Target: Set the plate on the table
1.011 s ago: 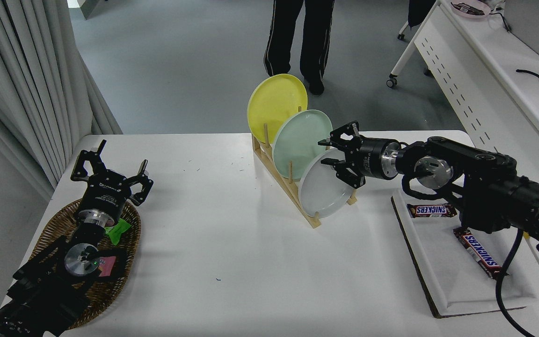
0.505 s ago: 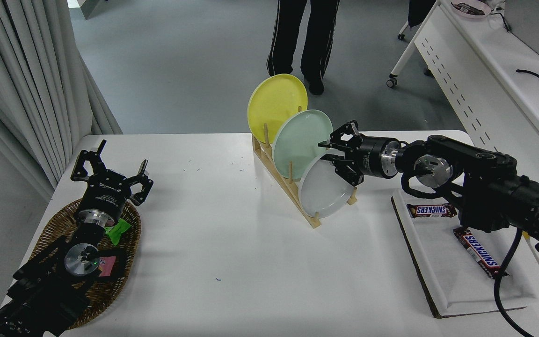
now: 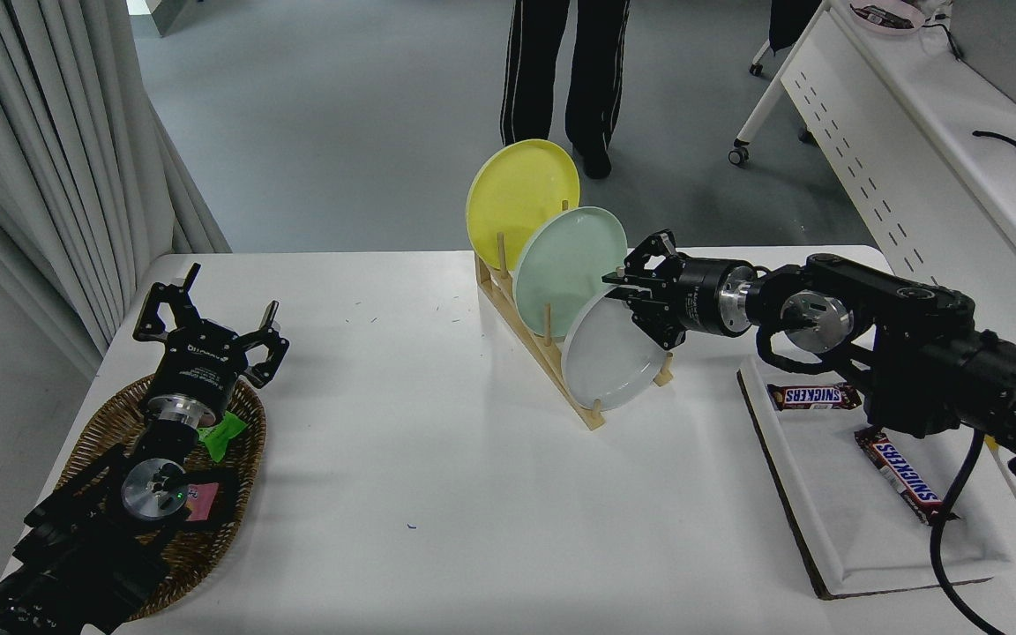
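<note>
The plate [image 3: 611, 363] is being held upright in the nearest slot of the wooden rack [image 3: 543, 353], and nothing of it is yet being lowered onto the bench [image 3: 437, 494]. The right gripper [image 3: 634, 300] is being pressed in at the plate's upper right rim, with its jaws drawn close about that rim; whether the rim is truly being pinched cannot be told, since the contact is being hidden by the jaws themselves. The grasp is judged to be only now being made, so the lifting out, the carrying over and the setting down flat are all being left to do.

Just behind the jaws, the mint green plate [image 3: 565, 260] is being kept in the next slot, nearly touching the grey-white one, and beyond it the yellow plate [image 3: 521, 198] is being kept in the farthest slot. The rack's pegs below the jaws are judged to be what is standing in the way: the plate is likely to need raising clear of them before being swung aside.

To the near right of the jaws a white tray [image 3: 825, 529] is being occupied by two chocolate bars [image 3: 905, 476]. Well away to the left, the left gripper [image 3: 208, 331] is being parked with its jaws spread, above a wicker basket [image 3: 93, 441]. Beyond the bench, a person's legs [image 3: 561, 70] are being seen.
</note>
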`<state>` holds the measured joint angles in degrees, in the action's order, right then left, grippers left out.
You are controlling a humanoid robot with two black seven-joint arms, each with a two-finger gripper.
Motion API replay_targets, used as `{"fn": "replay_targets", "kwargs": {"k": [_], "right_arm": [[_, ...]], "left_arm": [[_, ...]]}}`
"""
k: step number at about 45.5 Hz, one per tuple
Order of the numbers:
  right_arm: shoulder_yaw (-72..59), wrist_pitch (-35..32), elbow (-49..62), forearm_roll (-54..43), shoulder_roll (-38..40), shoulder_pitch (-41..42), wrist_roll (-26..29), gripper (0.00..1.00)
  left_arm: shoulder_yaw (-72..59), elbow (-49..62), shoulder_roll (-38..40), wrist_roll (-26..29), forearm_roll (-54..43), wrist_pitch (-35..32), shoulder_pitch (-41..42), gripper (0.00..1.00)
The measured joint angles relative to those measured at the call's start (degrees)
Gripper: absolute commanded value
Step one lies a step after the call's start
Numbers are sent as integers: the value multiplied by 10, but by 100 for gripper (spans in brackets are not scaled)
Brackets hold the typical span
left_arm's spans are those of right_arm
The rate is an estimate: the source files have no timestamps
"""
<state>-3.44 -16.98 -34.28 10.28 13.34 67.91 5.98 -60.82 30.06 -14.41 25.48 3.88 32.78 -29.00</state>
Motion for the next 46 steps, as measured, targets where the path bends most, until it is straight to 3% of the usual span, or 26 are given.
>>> {"fn": "replay_targets", "kwargs": {"k": [14, 46], "right_arm": [[0, 0, 1, 0, -1, 0, 4, 0], [35, -3, -17, 2, 24, 13, 48, 0]], "left_arm": [[0, 0, 0, 0, 0, 0, 0, 100], [0, 0, 0, 0, 0, 0, 0, 100]]}}
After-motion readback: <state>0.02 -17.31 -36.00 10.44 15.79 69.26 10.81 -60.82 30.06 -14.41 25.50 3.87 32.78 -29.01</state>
